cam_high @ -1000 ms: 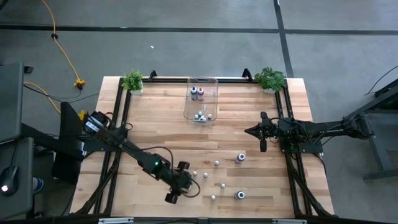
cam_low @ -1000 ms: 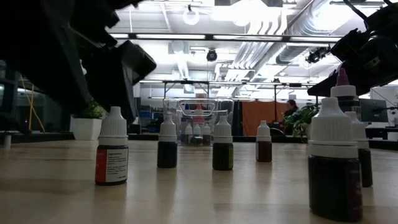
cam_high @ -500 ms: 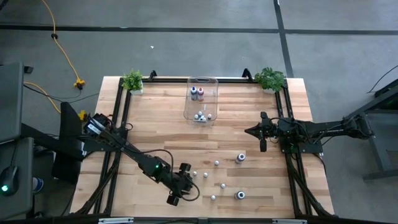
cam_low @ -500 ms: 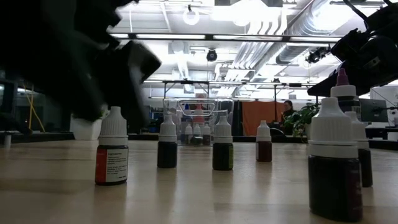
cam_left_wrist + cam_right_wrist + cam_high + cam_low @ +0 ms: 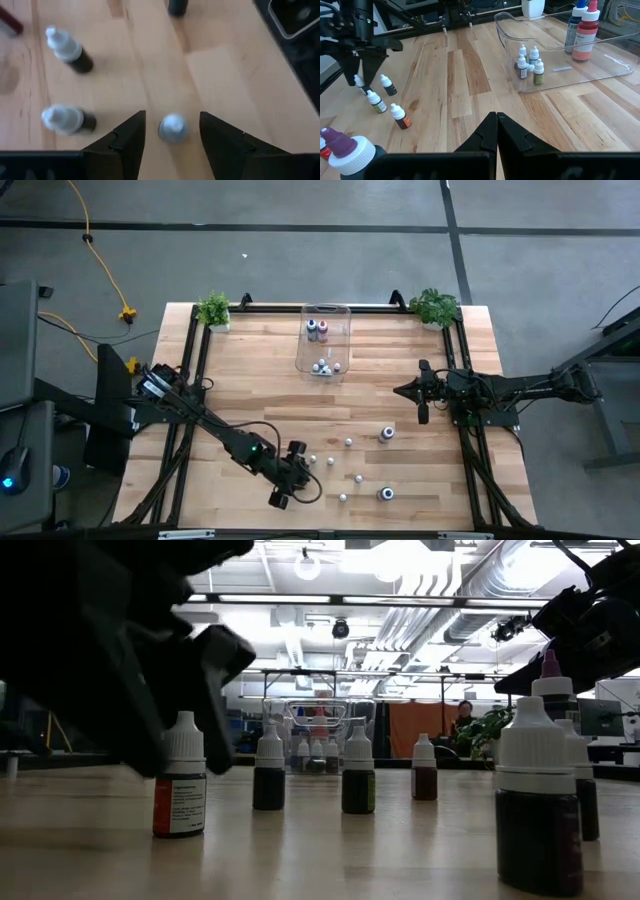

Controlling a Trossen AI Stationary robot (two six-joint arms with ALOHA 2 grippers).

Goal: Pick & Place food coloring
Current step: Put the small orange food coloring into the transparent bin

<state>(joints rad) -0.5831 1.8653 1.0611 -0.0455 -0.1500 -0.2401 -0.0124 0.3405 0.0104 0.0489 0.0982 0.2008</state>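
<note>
Several tiny white-capped food coloring bottles stand upright on their bases on the wooden table, along with two larger bottles. My left gripper is open, low over the near middle of the table. One finger stands on each side of a small bottle's white cap, with a gap on both sides. Two other small bottles stand beyond it. My right gripper is shut and empty, held above the table's right side.
A clear plastic bin at the far middle holds small bottles and two larger ones. Two potted plants stand at the far corners. A purple-tipped bottle stands close below my right gripper.
My left gripper has gone down toward the table, around the small bottles near the front edge. It stays open. The bottles have not moved.
</note>
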